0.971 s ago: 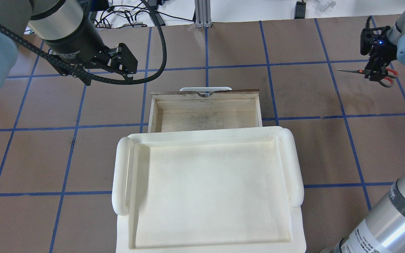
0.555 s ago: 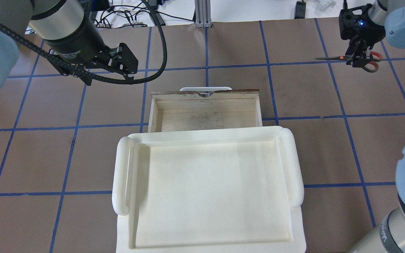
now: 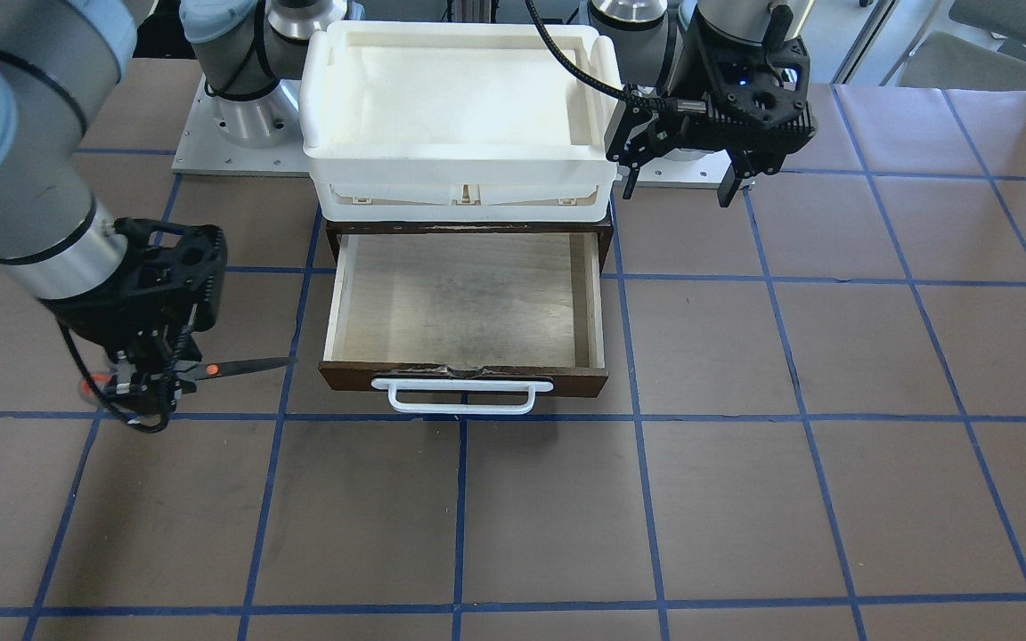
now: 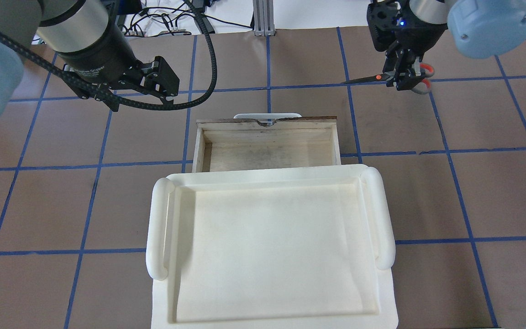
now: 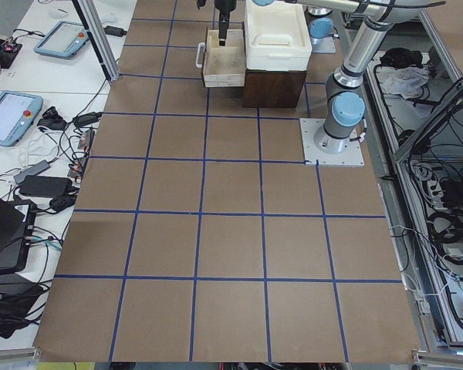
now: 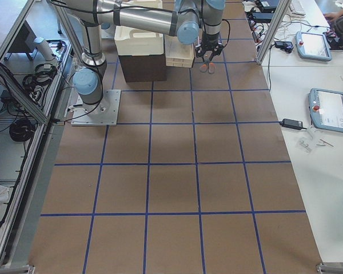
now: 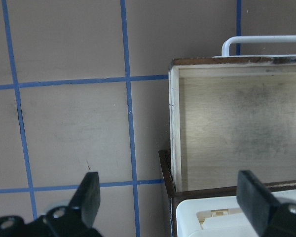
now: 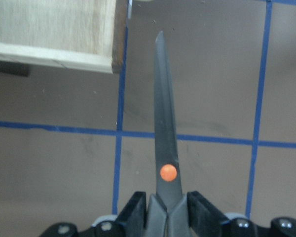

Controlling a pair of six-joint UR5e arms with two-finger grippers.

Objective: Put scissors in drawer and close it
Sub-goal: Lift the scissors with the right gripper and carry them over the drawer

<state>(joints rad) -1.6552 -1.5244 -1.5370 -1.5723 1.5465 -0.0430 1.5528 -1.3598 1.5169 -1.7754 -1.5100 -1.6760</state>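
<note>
The scissors (image 4: 367,80) have grey handles lined orange-red and an orange pivot dot. My right gripper (image 4: 402,77) is shut on them near the pivot and holds them above the table, blades level and pointing toward the drawer's side. They hang beyond the right front corner of the open wooden drawer (image 4: 267,155), not over it. In the right wrist view the scissors (image 8: 165,123) point past the drawer's corner (image 8: 54,29). The front view shows the scissors (image 3: 241,365) beside the drawer (image 3: 464,303). My left gripper (image 3: 680,182) is open and empty, hovering by the drawer's left side (image 7: 237,128).
A white plastic tray (image 4: 267,246) sits on the dark cabinet above the drawer. The drawer's white loop handle (image 3: 461,397) faces away from the robot. Brown table with blue tape grid lines lies around. Cables lie beyond the far edge.
My right gripper has carried the scissors leftward and slightly farther from the robot, closer to the drawer. The left arm has not moved.
</note>
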